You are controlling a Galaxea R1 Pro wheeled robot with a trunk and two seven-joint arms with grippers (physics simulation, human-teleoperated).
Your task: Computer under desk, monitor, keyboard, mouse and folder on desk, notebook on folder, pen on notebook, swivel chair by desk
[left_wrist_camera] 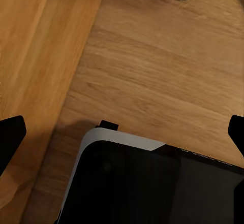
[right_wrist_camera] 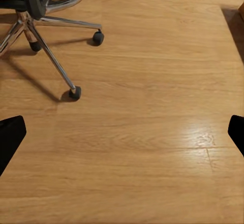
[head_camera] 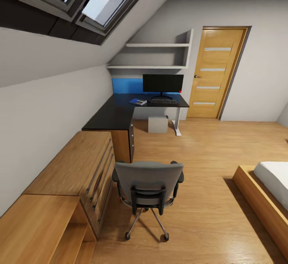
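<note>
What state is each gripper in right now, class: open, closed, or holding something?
Left gripper: open, holding nothing, fingertips far apart above the wooden floor.
Right gripper: open, holding nothing, near the swivel chair base.

head high facing desk (head_camera: 120, 112), wrists floorward — chair (head_camera: 148, 184) shared

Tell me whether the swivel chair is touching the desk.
Apart. The head view shows the swivel chair standing on the wooden floor nearer the camera, with a stretch of bare floor between it and the desk.

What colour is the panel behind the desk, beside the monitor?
Bright blue. The panel shows best in the head view, left of the monitor.
</note>
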